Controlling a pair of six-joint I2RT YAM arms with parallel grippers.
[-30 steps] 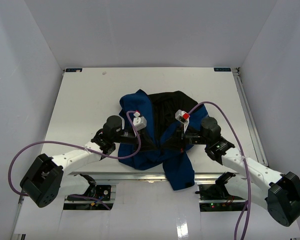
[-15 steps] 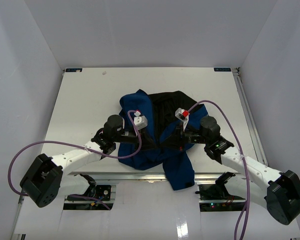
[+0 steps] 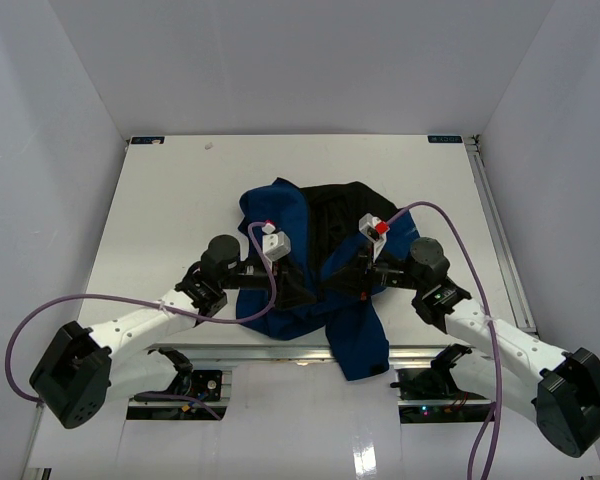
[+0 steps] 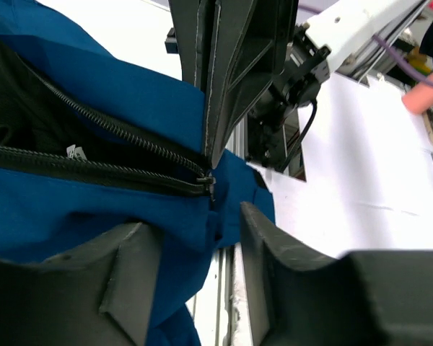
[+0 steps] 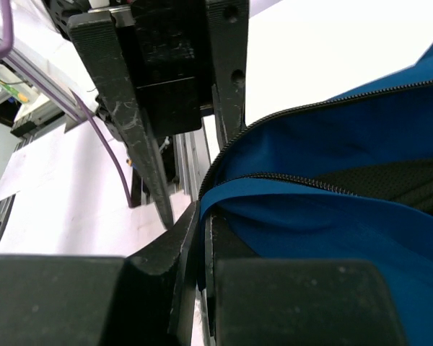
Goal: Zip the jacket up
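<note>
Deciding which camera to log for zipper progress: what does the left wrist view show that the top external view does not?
Only the left wrist view shows the zipper slider, where two parted tooth rows meet, and a small white label. Only the top external view shows the jacket whole: lying open, black lining up, one part hanging past the near edge of the table. Both show the right gripper shut on the blue fabric.

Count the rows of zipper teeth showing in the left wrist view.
2. The upper row slants down across the jacket; the lower row runs nearly level beneath it. Both meet at the slider. More may lie hidden.
</note>
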